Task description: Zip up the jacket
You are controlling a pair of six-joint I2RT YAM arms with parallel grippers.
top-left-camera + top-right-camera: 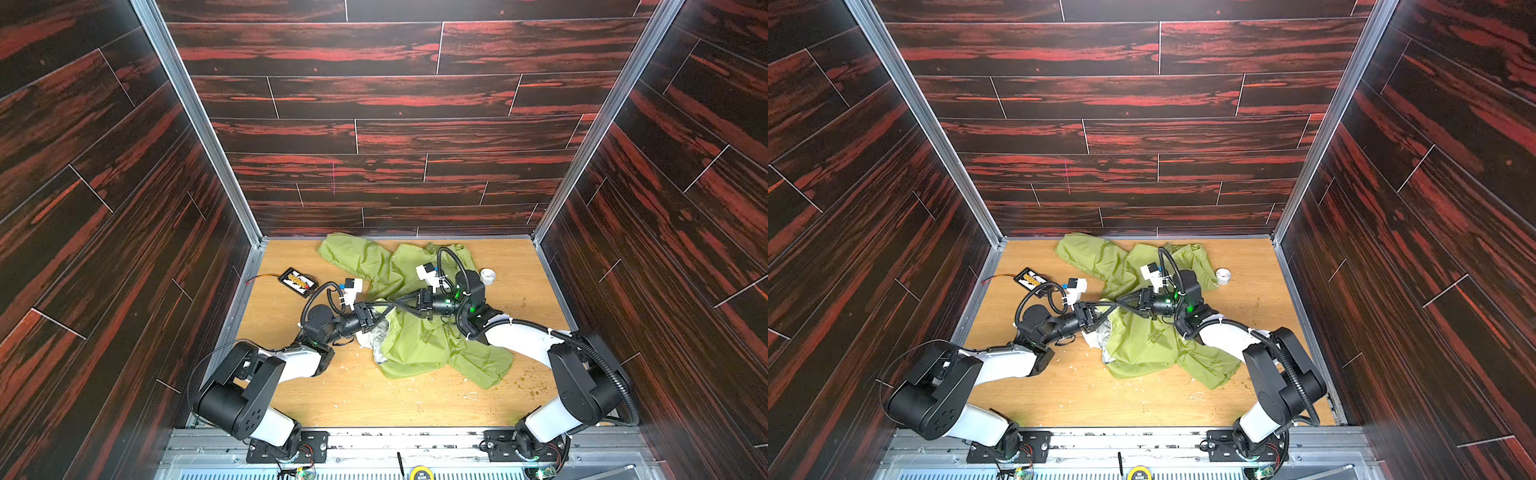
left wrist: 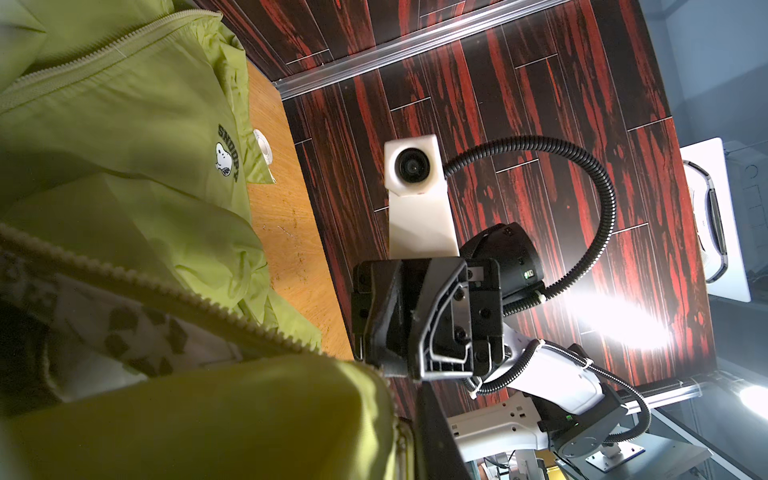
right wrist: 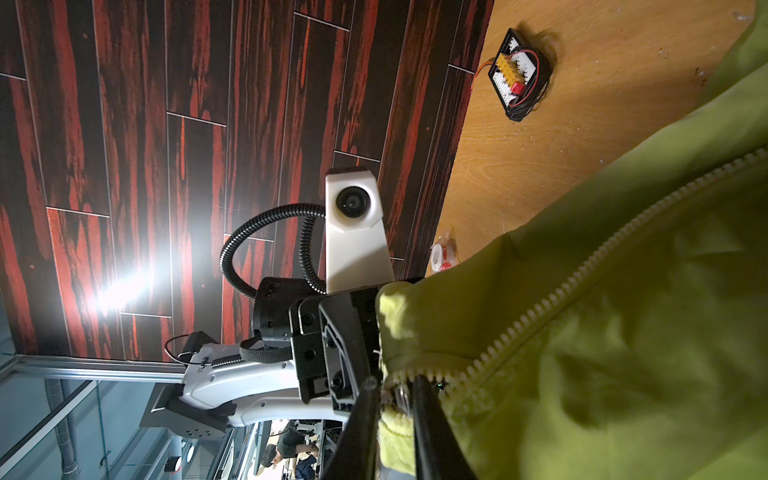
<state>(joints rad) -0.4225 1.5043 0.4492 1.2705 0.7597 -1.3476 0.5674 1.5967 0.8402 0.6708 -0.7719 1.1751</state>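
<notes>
Both hands meet nose to nose over the middle of the surface (image 1: 365,399). The left hand (image 1: 384,309) is clamped on a corner of the jacket (image 1: 419,345), right beside the zipper's (image 3: 552,303) end. The right hand (image 3: 392,379) pinches that zipper end between its tips (the two rows of teeth lie apart). The jacket sprawls crumpled from mid-surface to the back wall, with white lining (image 1: 374,336) showing by the left hand. A tape roll (image 1: 487,275) sits just beside it.
</notes>
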